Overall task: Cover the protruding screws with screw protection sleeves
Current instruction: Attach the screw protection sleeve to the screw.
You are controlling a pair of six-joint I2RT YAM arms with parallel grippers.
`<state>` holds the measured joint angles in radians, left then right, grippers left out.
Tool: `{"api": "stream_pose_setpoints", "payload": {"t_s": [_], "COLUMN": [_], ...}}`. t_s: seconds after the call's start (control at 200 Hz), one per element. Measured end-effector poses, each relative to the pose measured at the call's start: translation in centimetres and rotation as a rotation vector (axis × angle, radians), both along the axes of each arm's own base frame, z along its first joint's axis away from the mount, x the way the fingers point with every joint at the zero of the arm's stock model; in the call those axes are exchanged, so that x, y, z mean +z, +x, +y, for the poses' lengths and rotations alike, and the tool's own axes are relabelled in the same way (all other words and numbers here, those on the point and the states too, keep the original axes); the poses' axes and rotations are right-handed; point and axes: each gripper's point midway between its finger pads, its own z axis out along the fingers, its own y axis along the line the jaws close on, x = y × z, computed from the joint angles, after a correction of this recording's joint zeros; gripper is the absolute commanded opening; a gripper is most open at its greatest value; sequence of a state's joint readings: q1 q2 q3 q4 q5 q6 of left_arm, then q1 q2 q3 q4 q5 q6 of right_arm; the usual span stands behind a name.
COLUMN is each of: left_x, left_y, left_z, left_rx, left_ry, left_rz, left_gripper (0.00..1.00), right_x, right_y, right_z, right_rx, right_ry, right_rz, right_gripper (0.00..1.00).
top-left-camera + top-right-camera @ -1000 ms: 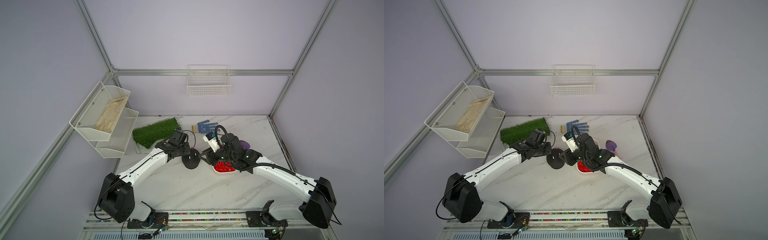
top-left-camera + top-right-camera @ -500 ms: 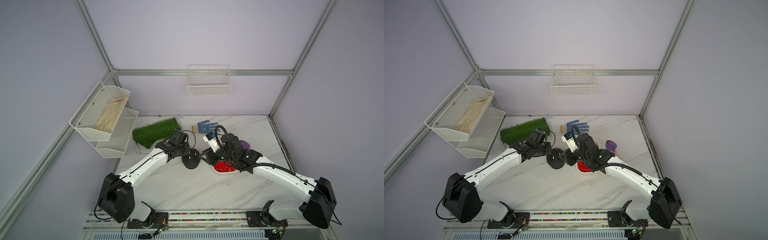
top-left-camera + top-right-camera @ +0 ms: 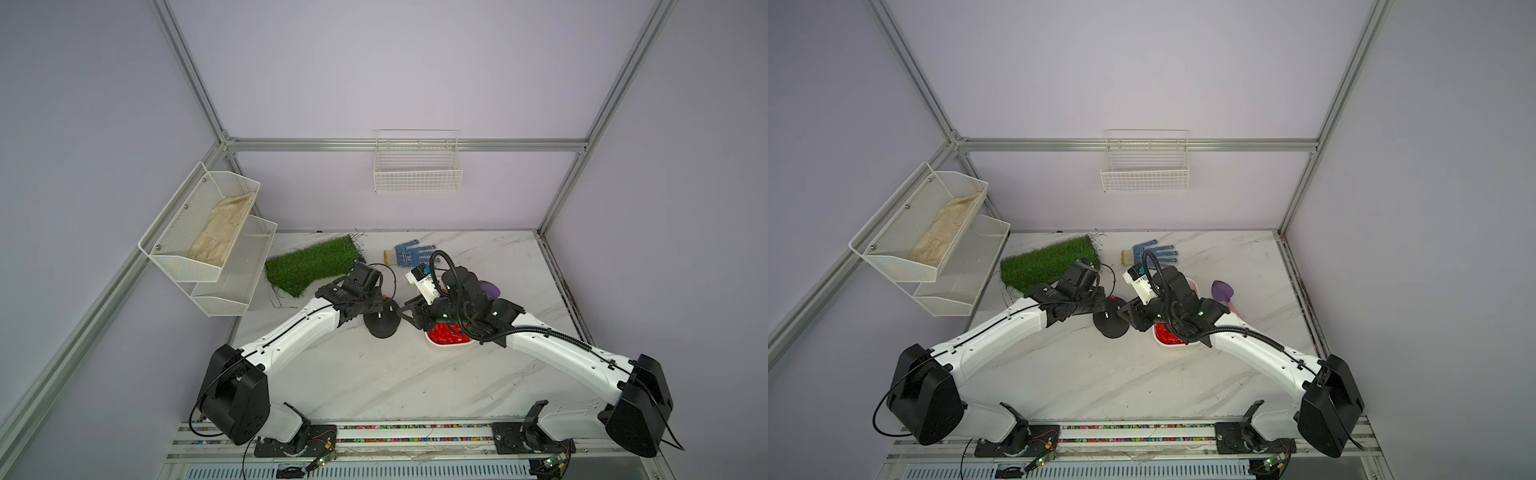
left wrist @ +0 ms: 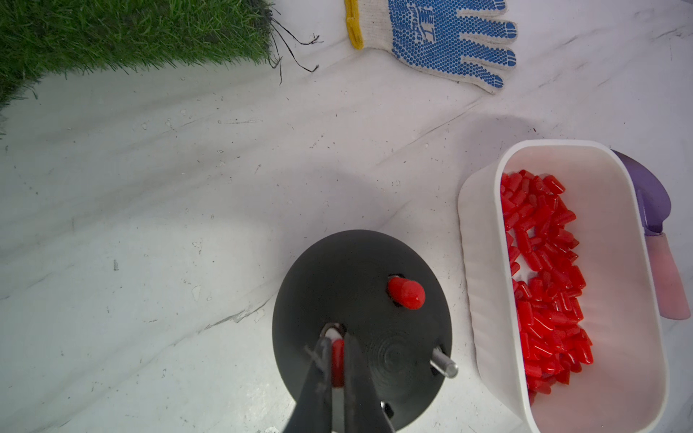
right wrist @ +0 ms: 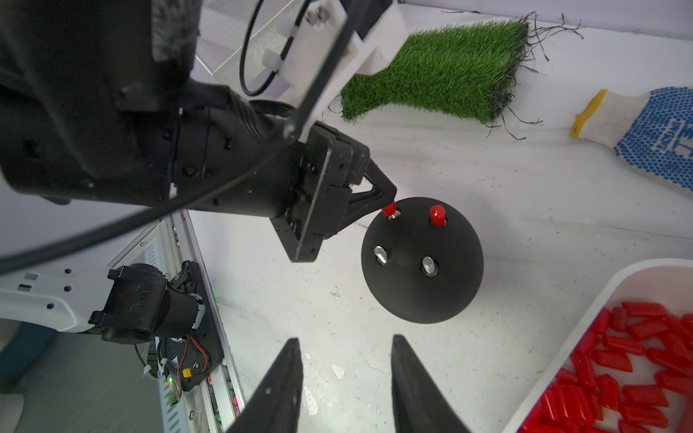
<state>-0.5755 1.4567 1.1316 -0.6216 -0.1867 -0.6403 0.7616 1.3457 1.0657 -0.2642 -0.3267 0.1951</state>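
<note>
In both top views the 2 arms (image 3: 291,336) are seen reaching up from the bottom of the frame and meeting at centre, where the black dome (image 3: 382,326) is stood. The left gripper (image 4: 336,337) is clamped on 1 red sleeve (image 4: 337,360), which is pressed to a screw near the dome's rim. Whether it is fully seated cannot be told, as the fingers hide the joint. Of the 4 screws (image 5: 380,255), 1 is covered by a fitted sleeve (image 5: 437,215) and 2 are left bare. The right gripper (image 5: 347,339) is held apart with nothing between its jaws, just short of the dome. Right of centre, the white tray (image 4: 483,262) of loose sleeves (image 4: 543,270) is largely covered by the right arm in the top views. The purple scoop (image 4: 652,195) is partly hidden behind the tray. The glove (image 3: 409,254) and grass mat (image 3: 311,268) are laid further back. Nothing but the left arm, which has moved slightly to the right, is seen to have shifted since the earlier frames.
</note>
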Motion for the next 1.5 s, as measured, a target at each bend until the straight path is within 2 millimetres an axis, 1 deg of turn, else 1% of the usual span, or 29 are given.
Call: {"api": "stream_pose_setpoints", "payload": {"t_s": [0.475, 0.59, 0.96, 1.025, 1.08, 1.19, 1.24, 1.33, 1.5], "left_x": [-0.2, -0.4, -0.7, -0.7, -0.7, -1.0, -1.3, -1.6, -1.2], "left_y": [-0.1, -0.3, -0.5, -0.5, -0.6, -0.6, -0.6, -0.5, -0.2], "left_z": [-0.3, -0.4, -0.3, -0.3, -0.3, -0.3, -0.3, -0.3, -0.5], "left_rx": [-0.014, -0.021, -0.027, -0.027, -0.027, -0.027, -0.028, -0.027, -0.027], "left_ry": [0.073, 0.087, 0.098, 0.098, 0.098, 0.104, 0.108, 0.116, 0.11], "left_rz": [-0.004, 0.001, 0.015, 0.015, 0.015, 0.023, 0.029, 0.037, 0.029], "left_gripper": [0.09, 0.13, 0.13, 0.15, 0.19, 0.19, 0.22, 0.22, 0.24], "right_x": [0.1, 0.1, 0.4, 0.6, 0.7, 0.8, 0.9, 0.9, 0.8], "right_y": [0.0, 0.0, -0.1, -0.1, -0.2, -0.2, -0.2, -0.2, -0.3], "right_z": [0.0, 0.0, -0.1, -0.1, -0.1, -0.2, -0.2, -0.2, -0.3], "right_rx": [0.0, 0.0, 0.0, 0.0, 0.0, 0.0, 0.0, 0.0, 0.0], "right_ry": [0.001, 0.002, 0.008, 0.01, 0.013, 0.015, 0.015, 0.015, 0.014], "right_rz": [-0.001, -0.003, -0.008, -0.011, -0.013, -0.015, -0.016, -0.016, -0.014], "right_gripper": [0.41, 0.41, 0.41, 0.41, 0.41, 0.41, 0.41, 0.41, 0.4]}}
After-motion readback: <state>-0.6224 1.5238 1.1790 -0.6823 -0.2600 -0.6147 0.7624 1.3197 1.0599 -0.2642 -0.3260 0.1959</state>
